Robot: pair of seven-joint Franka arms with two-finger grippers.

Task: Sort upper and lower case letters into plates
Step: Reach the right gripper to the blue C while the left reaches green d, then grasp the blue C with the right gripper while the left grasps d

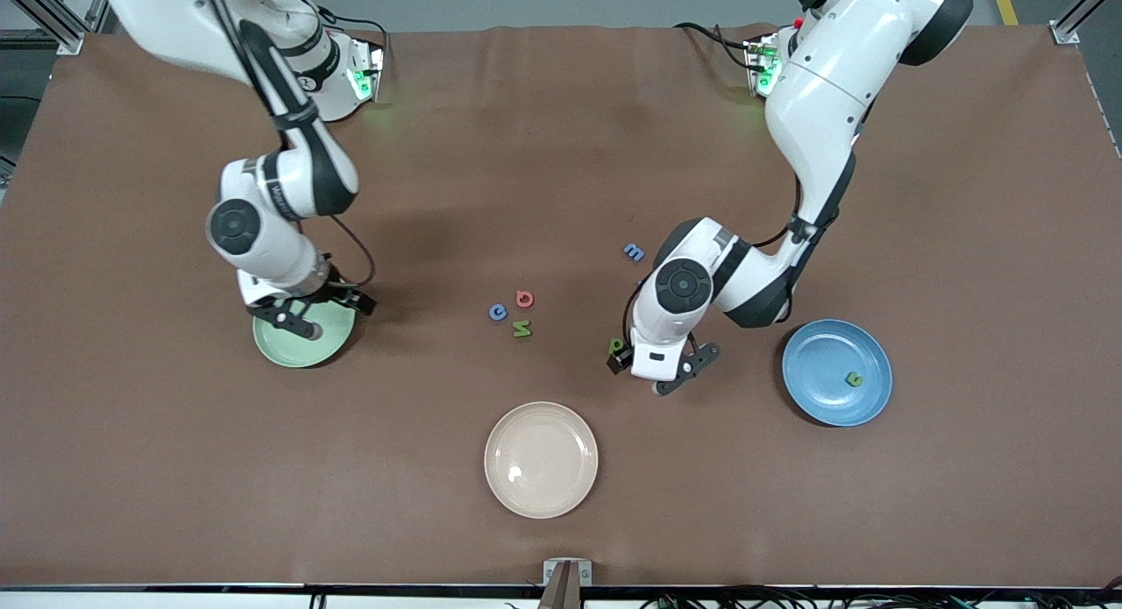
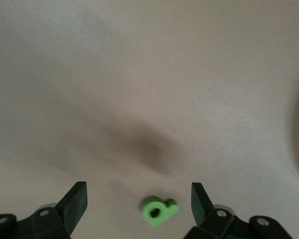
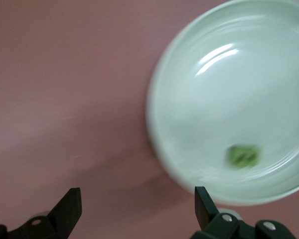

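— Front view?
— The left gripper (image 1: 644, 374) hangs over the table beside a green p (image 1: 617, 345), near the blue plate (image 1: 824, 400), which holds one green letter (image 1: 853, 379). The right gripper (image 1: 307, 315) hangs over the green plate (image 1: 298, 350).

— Left wrist?
— Fingers (image 2: 74, 199) spread, p between them.

— Right wrist?
— Fingers (image 3: 70, 206) spread; green letter (image 3: 244, 155) lies in the plate.

The only signs that can be read are the foam letters themselves. Taking the beige plate (image 1: 541, 459) as landmark: farther from the front camera than it lie a blue "c" (image 1: 498, 311), a red round letter (image 1: 524, 299) and a green "N" (image 1: 522, 330), close together. Farther still, toward the left arm's end, lies a blue "m" (image 1: 634, 252). A green "p" (image 1: 617, 345) lies beside the left gripper (image 1: 663, 370). Lettering on the right arm's wrist is not readable.
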